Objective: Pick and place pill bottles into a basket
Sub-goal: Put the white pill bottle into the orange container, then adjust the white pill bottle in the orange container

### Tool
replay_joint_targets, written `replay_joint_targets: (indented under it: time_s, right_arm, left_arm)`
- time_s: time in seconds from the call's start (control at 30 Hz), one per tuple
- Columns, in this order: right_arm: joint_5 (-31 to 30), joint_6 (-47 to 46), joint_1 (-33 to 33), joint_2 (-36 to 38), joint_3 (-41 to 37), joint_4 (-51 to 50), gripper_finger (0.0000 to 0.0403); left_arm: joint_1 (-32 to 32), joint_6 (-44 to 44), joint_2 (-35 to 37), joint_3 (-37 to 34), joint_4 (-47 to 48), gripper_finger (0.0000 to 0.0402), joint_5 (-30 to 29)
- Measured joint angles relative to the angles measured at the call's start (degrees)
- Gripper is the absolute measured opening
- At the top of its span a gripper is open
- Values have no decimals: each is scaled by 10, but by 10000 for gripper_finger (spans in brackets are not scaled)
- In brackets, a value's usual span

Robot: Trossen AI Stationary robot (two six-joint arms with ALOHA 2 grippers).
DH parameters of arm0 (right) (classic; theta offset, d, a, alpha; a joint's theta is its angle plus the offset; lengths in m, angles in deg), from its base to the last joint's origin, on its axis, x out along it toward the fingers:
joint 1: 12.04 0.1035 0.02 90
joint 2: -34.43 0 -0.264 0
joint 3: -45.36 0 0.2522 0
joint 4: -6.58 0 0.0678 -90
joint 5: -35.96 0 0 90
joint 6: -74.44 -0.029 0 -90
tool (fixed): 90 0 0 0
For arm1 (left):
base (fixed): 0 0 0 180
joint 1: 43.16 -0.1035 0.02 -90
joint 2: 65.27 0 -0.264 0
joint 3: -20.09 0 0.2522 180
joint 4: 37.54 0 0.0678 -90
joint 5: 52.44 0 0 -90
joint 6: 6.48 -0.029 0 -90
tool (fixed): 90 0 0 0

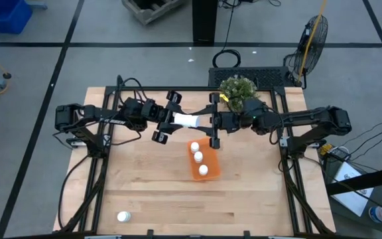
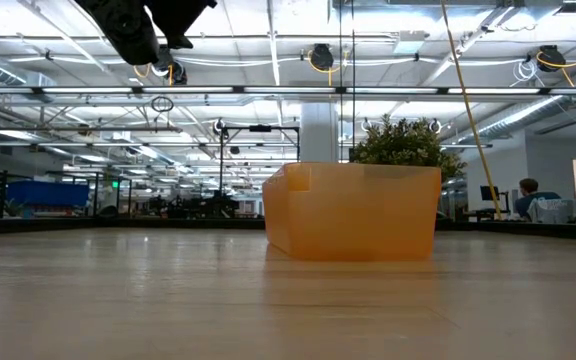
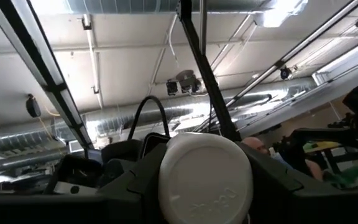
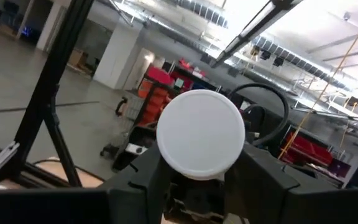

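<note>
A white bottle (image 1: 187,121) is held lying level in the air between the two arms, just behind the basket (image 1: 212,174), gripped at one end by the left hand (image 1: 171,121) and at the other by the right hand (image 1: 212,123). Both hands are partly closed, each on an end of this same bottle; it is judged that the bottle is being passed from one arm to the other, so that it can be lowered into the basket from the side that reaches it best. In each wrist view a round white end of the bottle is seen face-on between the dark fingers, smooth and plain in the right wrist view (image 4: 201,134), with faint raised marks in the left wrist view (image 3: 205,179).

The bottle is a small white cylinder, much smaller than the basket. Three like bottles (image 1: 198,157) stand in a row in the shallow bright-orange basket, near the middle of the table (image 1: 151,192). A fifth bottle (image 1: 123,216) lies alone near the table's front edge, well apart from the basket, not yet picked. A bushy green plant (image 1: 237,88) stands behind the right hand.
</note>
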Motion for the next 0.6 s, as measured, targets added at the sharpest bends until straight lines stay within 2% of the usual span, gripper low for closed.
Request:
replay_joint_targets:
  time_s: [0.07,0.13,0.17,0.23,0.27,0.37,0.43,0.6]
  right_arm:
    - [-18,2,0,17,0,-42,147]
    - [-43,13,1,34,1,-77,141]
    - [-56,17,1,45,2,-102,127]
    - [-73,20,2,65,2,-146,36]
    - [-79,18,2,71,2,-161,15]
    - [-86,6,4,88,0,-212,3]
    - [-87,2,5,96,0,-223,4]
    - [-91,-18,5,86,1,-270,3]
  left_arm:
    - [-1,6,5,0,5,177,-9]
    - [-3,18,5,-1,10,222,-31]
    - [-6,26,8,-2,11,250,-39]
    - [-7,34,12,-1,8,305,-58]
    - [-9,38,13,-1,7,328,-62]
    - [-16,49,11,-1,15,381,-67]
    - [-20,52,11,-1,15,390,-68]
    - [-27,61,12,-1,20,361,-61]
